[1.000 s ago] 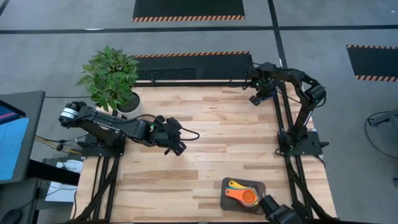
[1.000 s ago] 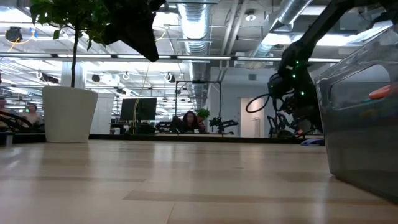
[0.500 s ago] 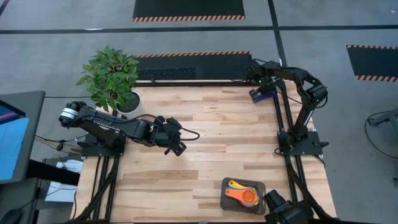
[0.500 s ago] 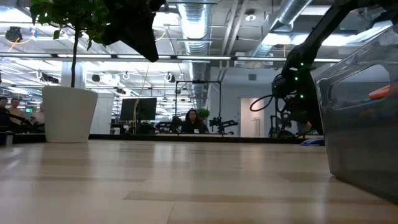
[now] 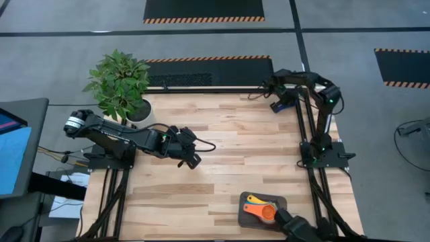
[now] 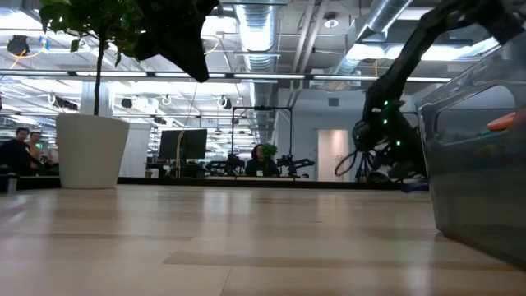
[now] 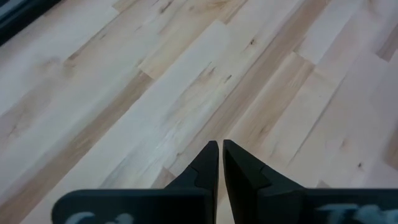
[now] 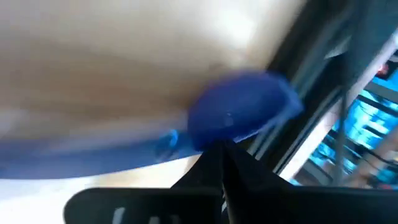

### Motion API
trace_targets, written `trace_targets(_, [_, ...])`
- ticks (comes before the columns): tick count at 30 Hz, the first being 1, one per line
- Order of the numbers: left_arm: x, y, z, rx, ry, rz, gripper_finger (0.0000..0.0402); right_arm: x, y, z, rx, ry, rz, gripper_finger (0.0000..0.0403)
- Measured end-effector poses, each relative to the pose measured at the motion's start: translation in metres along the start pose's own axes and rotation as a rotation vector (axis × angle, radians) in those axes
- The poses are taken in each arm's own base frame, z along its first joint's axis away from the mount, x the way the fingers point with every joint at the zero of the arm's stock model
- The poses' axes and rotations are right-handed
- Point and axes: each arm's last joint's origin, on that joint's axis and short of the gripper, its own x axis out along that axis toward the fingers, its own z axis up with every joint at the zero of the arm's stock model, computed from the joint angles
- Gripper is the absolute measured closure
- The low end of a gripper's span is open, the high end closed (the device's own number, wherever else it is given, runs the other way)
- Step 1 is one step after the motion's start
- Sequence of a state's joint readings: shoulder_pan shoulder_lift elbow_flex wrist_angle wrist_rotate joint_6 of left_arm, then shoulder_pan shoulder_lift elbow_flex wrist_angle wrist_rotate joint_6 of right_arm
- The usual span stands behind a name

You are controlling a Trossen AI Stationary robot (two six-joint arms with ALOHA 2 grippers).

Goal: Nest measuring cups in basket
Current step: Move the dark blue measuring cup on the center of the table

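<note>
On the left side of the high view a potted plant point(image 5: 121, 84) stands at the far corner of the wooden worktop point(image 5: 222, 161), and just beside it the left arm stretches toward the middle, its left end effector point(image 5: 193, 160) over bare wood. The left wrist view shows what the high view cannot: the two dark fingers point(image 7: 208, 163) are together, with only planks beyond them. Further right, at the near edge, the basket point(image 5: 243, 200) holds the measuring cups point(image 5: 265, 211), an orange one and a yellow handle; a dark camera housing at the bottom edge hides its near corner. In the low view the basket point(image 6: 472, 148) is a big grey wall at the right, with only an orange tip visible behind it. At the far right corner the right end effector point(image 5: 282, 102) is at a blue cup point(image 5: 284, 103). The right wrist view shows its fingers together just before the blurred blue cup point(image 8: 239, 115); a grip I cannot confirm. People sit in the room beyond.
</note>
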State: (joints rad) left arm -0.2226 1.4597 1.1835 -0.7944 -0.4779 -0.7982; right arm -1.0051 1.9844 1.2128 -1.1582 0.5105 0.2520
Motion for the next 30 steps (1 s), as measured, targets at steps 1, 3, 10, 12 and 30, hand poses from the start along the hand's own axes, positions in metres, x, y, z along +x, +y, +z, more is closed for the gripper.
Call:
trace_targets(1, [0.0,0.0,0.0,0.0,0.002,-0.002,0.0391,0.003,0.005,0.001,-0.035,0.035,-0.013,0.0387])
trace_targets(3, [0.0,0.0,0.0,0.0,0.002,-0.002,0.0391,0.007,0.016,0.004,-0.092,0.079,-0.06,0.0394])
trace_targets(10, [0.0,0.0,0.0,-0.008,0.002,-0.002,0.0391,-0.009,0.025,0.01,-0.122,-0.044,0.035,0.039])
trace_targets(12, [0.0,0.0,0.0,-0.008,0.003,-0.002,0.0391,-0.015,0.021,0.008,-0.118,-0.068,0.047,0.0388])
trace_targets(30, [0.0,0.0,0.0,0.03,-0.001,0.002,0.0391,-0.047,-0.026,-0.011,-0.032,-0.182,0.128,0.0397])
